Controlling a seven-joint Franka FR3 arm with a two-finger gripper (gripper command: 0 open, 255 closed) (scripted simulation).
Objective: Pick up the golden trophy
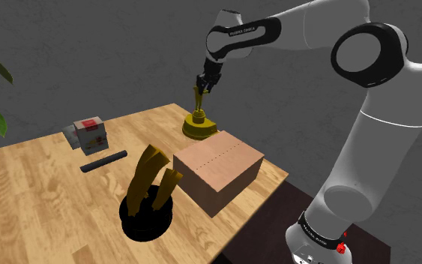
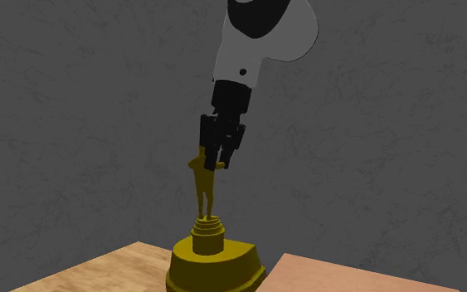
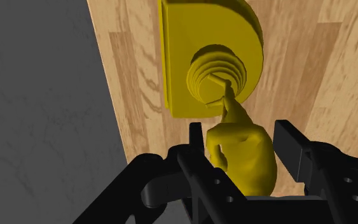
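Above the far edge of the wooden table (image 1: 44, 180), the gripper (image 1: 202, 88) is lowered from above and set around the head of the golden trophy's small figure; in the wrist view the gripper (image 3: 241, 137) is seen with that figure inside it. Whether the figure is clasped or merely enclosed cannot be told. The golden trophy (image 1: 199, 126) is stood upright on its rounded base on the table, near the grey wall and just beside the far corner of a cardboard box (image 1: 218, 171). Further out, a yellow curved ornament on a black round base (image 1: 151, 191), a dark bar (image 1: 103, 161) and a small red-and-white carton (image 1: 89, 133) are laid.
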